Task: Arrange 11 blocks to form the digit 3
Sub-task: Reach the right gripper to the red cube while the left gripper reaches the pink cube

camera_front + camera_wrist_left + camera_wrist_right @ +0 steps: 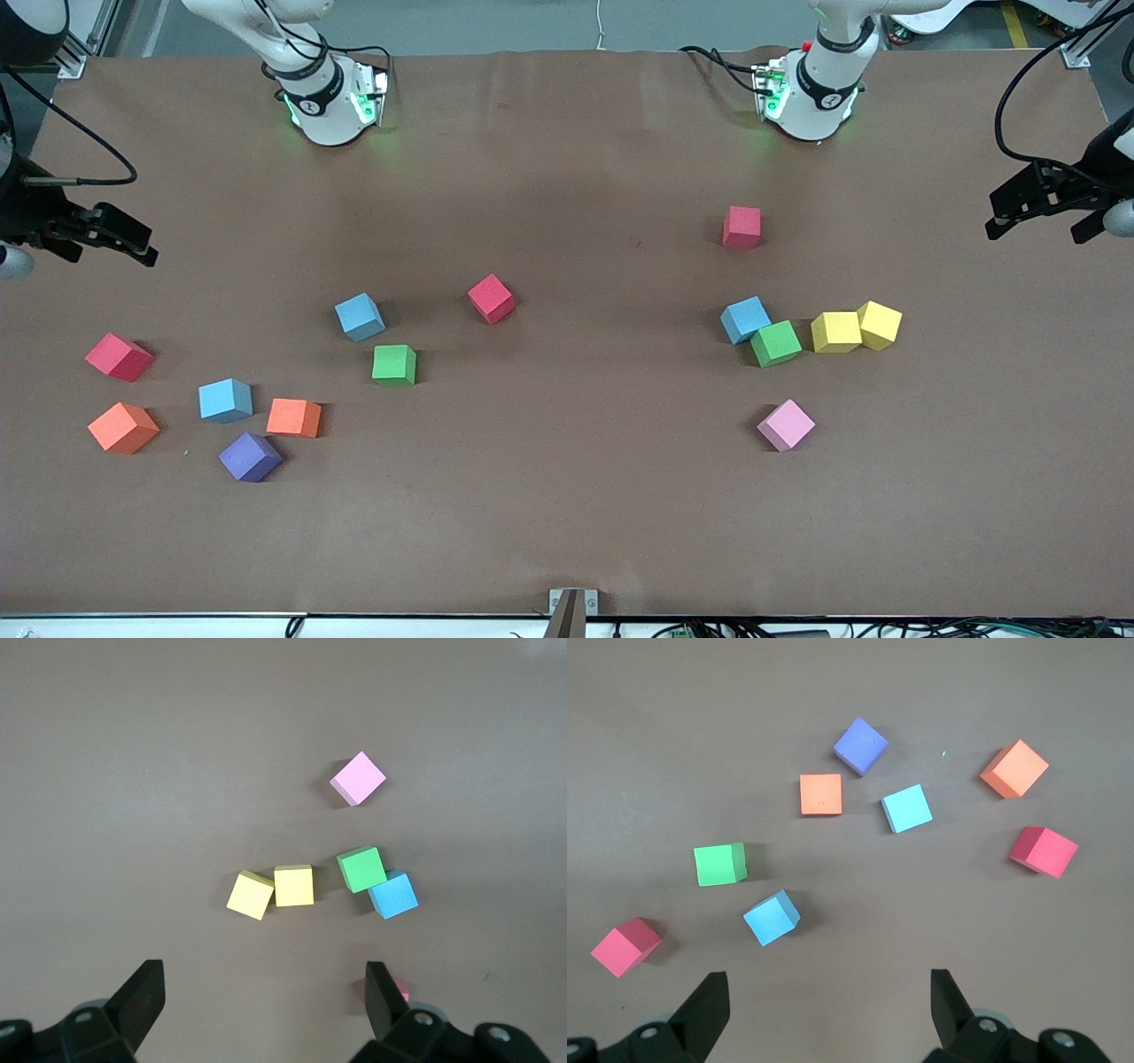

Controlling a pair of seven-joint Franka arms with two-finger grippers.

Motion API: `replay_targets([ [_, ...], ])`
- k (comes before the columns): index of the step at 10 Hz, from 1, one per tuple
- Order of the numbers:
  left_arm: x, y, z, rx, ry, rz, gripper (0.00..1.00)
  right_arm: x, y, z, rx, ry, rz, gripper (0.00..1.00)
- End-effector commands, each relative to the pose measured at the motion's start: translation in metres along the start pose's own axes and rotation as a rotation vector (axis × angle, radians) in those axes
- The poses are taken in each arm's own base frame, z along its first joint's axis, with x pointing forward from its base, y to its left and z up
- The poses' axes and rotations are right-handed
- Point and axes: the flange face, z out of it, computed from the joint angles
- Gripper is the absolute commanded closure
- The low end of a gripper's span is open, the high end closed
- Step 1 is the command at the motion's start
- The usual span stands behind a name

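Brown table cover [567,514]; small green speck [186,453] on it; metal bracket [572,602] at near edge.

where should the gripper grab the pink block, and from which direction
Take the pink block from straight above, fingers on two opposite side faces. It sits alone, apart from the green block, so all its sides are free. It lies turned diagonally on the table, so the wrist probably needs rotating to match its faces.

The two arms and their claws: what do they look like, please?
Both arms are white with black joint rings and green lights near their bases, and black cables run along them. The left claw and the right claw are black, each with two wedge-shaped fingers.
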Motion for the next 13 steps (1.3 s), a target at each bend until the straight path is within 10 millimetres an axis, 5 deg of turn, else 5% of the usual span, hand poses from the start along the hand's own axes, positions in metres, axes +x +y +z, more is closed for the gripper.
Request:
replay_targets([
  [1, 0.001, 0.000, -0.004, 0.019, -0.008, -0.004, 0.00, -0.004, 0.002, -0.010, -0.003, 0.003, -0.036, 0.00],
  [3, 0.004, 0.001, 0.000, 0.018, -0.014, 0.005, 0.00, -0.013, -0.002, -0.020, -0.004, 0.008, -0.044, 0.00],
  [5, 0.014, 0.000, 0.043, 0.011, -0.093, -0.006, 0.00, -0.014, -0.007, -0.020, -0.001, 0.005, -0.039, 0.00],
  [6, 0.017, -0.002, 0.065, 0.007, -0.135, -0.013, 0.00, -0.015, -0.026, -0.016, 0.026, -0.005, -0.045, 0.00],
  [8, 0.043, 0.005, 0.140, 0.000, -0.201, -0.016, 0.00, -0.020, -0.082, 0.029, 0.060, -0.037, 0.007, 0.00],
  [11, 0.093, 0.079, 0.269, 0.030, -0.165, -0.335, 0.00, -0.040, -0.152, 0.112, 0.101, -0.071, 0.116, 0.00],
  [13, 0.119, 0.106, 0.339, 0.034, -0.123, -0.623, 0.00, -0.062, -0.189, 0.177, 0.097, -0.107, 0.212, 0.00],
])
